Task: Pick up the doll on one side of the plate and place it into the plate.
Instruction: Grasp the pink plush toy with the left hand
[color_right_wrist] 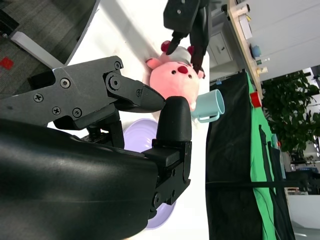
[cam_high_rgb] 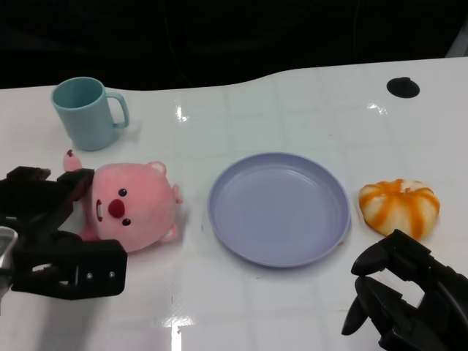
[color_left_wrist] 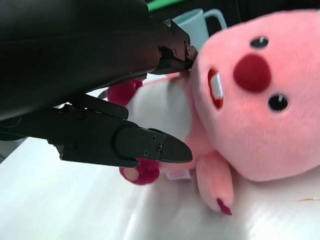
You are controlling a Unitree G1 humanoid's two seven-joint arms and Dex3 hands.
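Black fingers (color_left_wrist: 150,147) of the left hand (cam_high_rgb: 51,234) spread wide around the back end of the pink plush doll (cam_high_rgb: 131,206), one fingertip touching near the head, nothing pinched yet; doll lying on its back just left of the lavender plate (cam_high_rgb: 278,208), apart from the rim. Soft, light and squashy by the look, no risk of breakage, likely best taken around the plump body rather than a floppy limb. Right of the plate, right hand (cam_high_rgb: 406,300) idle with fingers loosely curled, empty, near an orange-striped squishy bun (cam_high_rgb: 399,206); teal mug (cam_high_rgb: 86,112) beyond the doll.
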